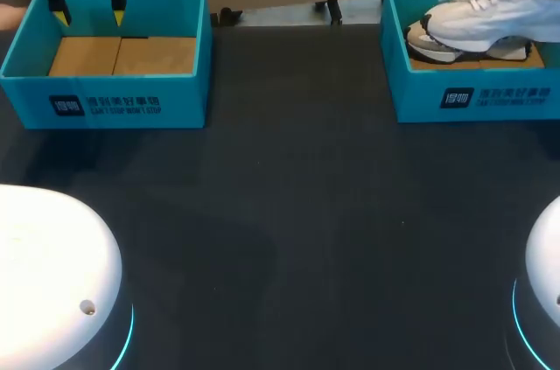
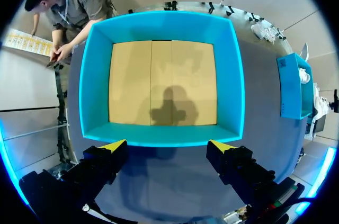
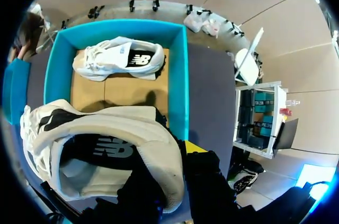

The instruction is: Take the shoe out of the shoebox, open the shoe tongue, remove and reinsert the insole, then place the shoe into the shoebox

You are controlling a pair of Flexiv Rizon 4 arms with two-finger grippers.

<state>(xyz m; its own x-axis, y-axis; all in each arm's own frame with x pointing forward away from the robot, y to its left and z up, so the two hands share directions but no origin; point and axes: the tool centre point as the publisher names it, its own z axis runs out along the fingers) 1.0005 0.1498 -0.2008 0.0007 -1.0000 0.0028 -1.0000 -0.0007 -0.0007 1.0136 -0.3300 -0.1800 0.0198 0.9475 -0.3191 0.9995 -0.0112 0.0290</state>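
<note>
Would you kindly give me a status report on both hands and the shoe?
Left hand open, above left shoebox. Right hand shut on white sneaker, held above right shoebox. Second sneaker lies in that box, beneath.

you have two boxes along the far side of the table (image 1: 297, 212), well apart: the left box (image 1: 105, 90) at your left, the right box (image 1: 472, 99) at your right. your left gripper (image 1: 88, 16) hangs over the left box, fingers spread. one shoe (image 3: 119, 60) lies in the right box; your right gripper (image 3: 183, 155) grips the lifted shoe (image 1: 490, 11) above it.
</note>
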